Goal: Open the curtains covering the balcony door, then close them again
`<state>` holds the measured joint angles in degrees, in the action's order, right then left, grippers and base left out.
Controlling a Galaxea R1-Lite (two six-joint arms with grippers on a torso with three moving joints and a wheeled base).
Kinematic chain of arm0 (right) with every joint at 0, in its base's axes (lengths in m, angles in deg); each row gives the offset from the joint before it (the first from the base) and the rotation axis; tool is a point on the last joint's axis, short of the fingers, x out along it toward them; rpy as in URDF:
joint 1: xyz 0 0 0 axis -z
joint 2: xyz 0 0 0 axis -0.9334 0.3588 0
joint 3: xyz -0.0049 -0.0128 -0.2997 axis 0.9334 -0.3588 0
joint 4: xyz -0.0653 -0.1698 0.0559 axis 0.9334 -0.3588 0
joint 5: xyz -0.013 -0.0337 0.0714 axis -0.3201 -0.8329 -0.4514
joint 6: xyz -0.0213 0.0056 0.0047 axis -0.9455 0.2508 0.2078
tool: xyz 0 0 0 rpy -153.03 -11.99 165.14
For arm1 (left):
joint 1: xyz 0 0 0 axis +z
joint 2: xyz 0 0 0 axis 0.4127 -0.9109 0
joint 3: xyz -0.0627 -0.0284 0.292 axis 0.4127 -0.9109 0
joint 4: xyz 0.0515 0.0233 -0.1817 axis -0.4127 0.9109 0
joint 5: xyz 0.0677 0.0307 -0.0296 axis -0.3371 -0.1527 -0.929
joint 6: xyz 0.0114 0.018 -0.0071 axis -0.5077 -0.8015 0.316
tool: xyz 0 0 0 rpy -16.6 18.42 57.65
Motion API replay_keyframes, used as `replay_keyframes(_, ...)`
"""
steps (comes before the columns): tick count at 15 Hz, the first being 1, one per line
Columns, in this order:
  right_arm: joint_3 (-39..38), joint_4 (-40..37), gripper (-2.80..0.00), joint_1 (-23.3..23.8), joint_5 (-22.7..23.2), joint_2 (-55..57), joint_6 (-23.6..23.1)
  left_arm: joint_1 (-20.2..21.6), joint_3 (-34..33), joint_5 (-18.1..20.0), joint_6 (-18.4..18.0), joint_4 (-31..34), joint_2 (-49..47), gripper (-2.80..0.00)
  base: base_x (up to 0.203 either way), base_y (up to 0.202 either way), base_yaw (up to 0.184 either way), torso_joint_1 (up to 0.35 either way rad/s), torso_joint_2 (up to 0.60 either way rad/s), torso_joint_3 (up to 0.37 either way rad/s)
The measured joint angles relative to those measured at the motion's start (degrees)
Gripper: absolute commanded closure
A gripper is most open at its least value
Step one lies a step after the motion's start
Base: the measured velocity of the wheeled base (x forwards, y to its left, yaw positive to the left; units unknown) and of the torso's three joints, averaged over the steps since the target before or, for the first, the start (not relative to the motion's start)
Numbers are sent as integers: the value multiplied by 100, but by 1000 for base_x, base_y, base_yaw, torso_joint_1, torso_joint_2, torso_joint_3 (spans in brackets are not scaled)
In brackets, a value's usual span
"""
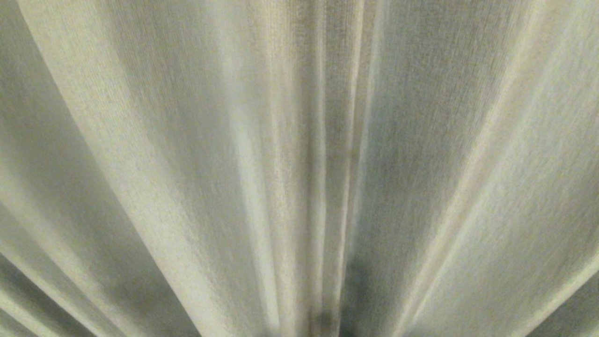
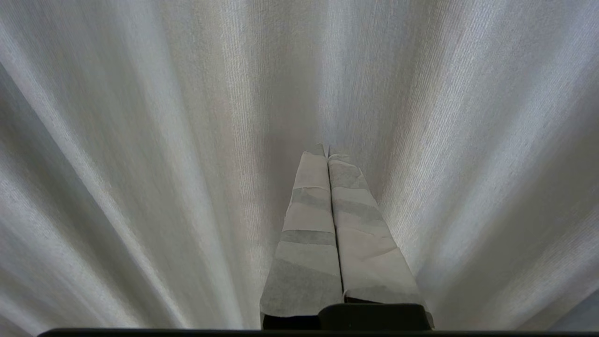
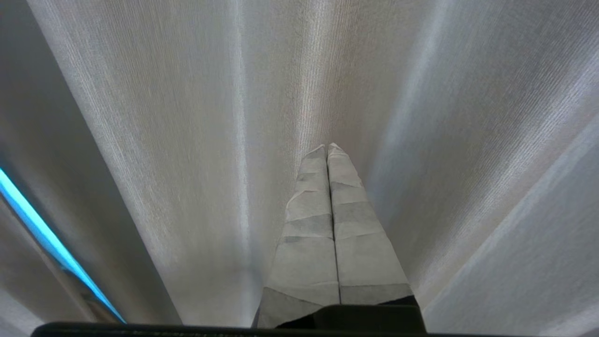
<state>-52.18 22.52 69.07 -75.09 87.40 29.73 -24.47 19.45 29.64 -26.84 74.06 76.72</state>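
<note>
Chiefly on view: the curtains (image 1: 299, 154) — pale ribbed woven cloth hanging in long pleats, filling the whole head view, with a narrow seam of overlapping folds down the middle. No door shows behind them in any view.

Left gripper (image 2: 327, 152) — tape-wrapped fingers (image 2: 309, 224) pressed together, nothing between them, tips close before the pleated cloth; whether they touch it cannot be told.

Right gripper (image 3: 327, 147) — wrapped fingers (image 3: 360, 252) likewise shut and empty, pointing at the fabric.

Bright blue strip (image 3: 42, 229) — a slanting line at the edge of the right wrist view, beside a fold.
</note>
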Motion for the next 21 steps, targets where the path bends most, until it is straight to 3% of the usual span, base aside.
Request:
replay_keyframes(16, 0, 7, 0, 0, -7, 0, 26, 0, 0, 0, 9, -2, 0, 0, 0, 0, 0, 0, 0, 0)
replay_keyframes(21, 0, 25, 0, 0, -27, 0, 373, 0, 0, 0, 9, -2, 0, 0, 0, 0, 0, 0, 0, 0)
